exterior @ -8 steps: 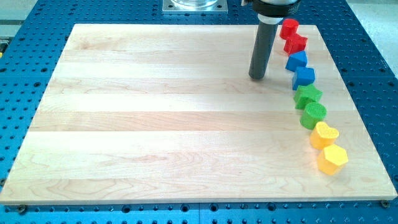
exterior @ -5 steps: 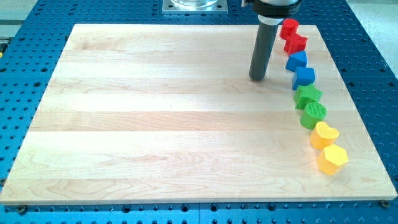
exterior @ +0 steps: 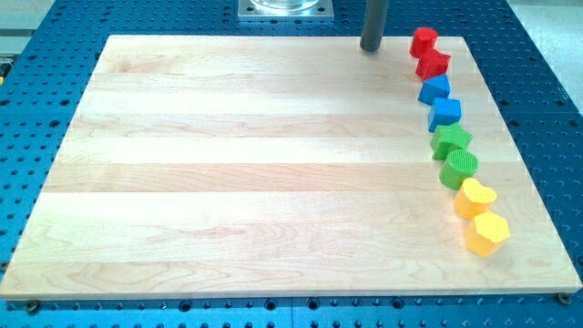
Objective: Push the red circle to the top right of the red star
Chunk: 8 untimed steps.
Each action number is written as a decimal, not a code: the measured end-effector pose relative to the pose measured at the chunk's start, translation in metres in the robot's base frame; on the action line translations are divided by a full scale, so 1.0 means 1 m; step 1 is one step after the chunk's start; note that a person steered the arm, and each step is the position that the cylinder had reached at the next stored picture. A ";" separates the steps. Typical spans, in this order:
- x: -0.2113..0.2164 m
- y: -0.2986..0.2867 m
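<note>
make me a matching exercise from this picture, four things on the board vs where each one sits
Things:
1. my tip
2. red circle
3. green circle
4. yellow hexagon

Places:
A. lowest block in the column along the view's right
B. topmost block in that column
C. near the board's top edge, left of the red blocks, touching none
D. just above the yellow heart

Pairs: 1-C, 2-B, 3-D, 4-A
</note>
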<state>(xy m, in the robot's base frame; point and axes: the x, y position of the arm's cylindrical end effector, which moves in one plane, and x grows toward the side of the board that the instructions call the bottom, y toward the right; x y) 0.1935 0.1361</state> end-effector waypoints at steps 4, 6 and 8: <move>0.007 0.184; 0.013 0.127; 0.023 0.122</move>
